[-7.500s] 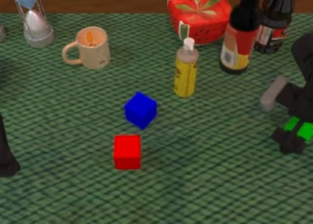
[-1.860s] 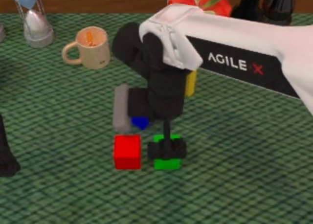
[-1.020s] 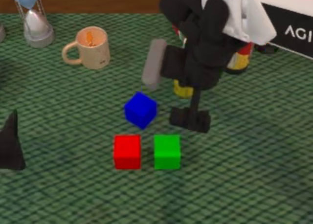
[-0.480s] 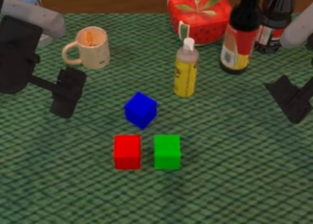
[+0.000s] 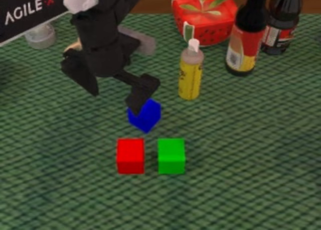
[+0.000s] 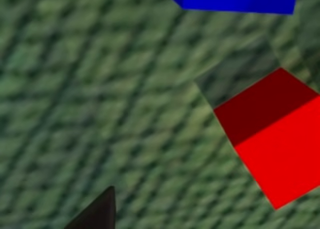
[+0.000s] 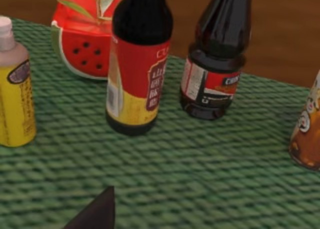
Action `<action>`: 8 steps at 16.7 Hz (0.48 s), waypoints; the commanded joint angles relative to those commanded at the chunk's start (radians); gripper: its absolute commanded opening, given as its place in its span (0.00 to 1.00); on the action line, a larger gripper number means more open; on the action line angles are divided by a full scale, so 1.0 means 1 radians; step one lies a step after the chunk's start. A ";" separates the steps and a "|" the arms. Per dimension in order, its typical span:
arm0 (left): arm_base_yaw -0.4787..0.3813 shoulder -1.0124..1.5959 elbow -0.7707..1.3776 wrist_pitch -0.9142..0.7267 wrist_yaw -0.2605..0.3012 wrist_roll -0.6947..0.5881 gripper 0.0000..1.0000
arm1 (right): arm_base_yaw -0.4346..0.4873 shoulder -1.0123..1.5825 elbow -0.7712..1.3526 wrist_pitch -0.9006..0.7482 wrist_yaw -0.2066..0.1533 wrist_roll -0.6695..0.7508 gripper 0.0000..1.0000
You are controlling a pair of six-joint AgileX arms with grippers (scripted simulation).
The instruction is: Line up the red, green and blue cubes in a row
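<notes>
Two of the three cubes are already being shown side by side, the green cube [image 5: 171,156] lying just to the right of the red cube [image 5: 130,155]. The blue cube [image 5: 145,115] is sitting behind the red cube, out of the row. The left gripper [image 5: 141,95] is being held over it, but its finger spread cannot be told; the right arm is out of the top view.

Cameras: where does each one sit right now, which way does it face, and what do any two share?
Top view: above the table, looking down on the left gripper over the glossy blue cube, with the glossy red cube and glossy green cube side by side.
Left wrist view: on the left arm, facing the green woven mat; one dark jaw tip shows.
Right wrist view: on the right arm, facing the red-labelled dark bottle.
Top and left wrist views share the blue and red cubes.
</notes>
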 joint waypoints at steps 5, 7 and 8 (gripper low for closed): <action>-0.039 0.238 0.247 -0.039 -0.046 -0.003 1.00 | -0.096 -0.322 -0.283 0.177 0.020 0.118 1.00; -0.044 0.287 0.313 -0.033 -0.064 -0.006 1.00 | -0.118 -0.391 -0.348 0.221 0.027 0.147 1.00; -0.045 0.304 0.336 -0.030 -0.071 -0.007 1.00 | -0.125 -0.412 -0.368 0.235 0.029 0.156 1.00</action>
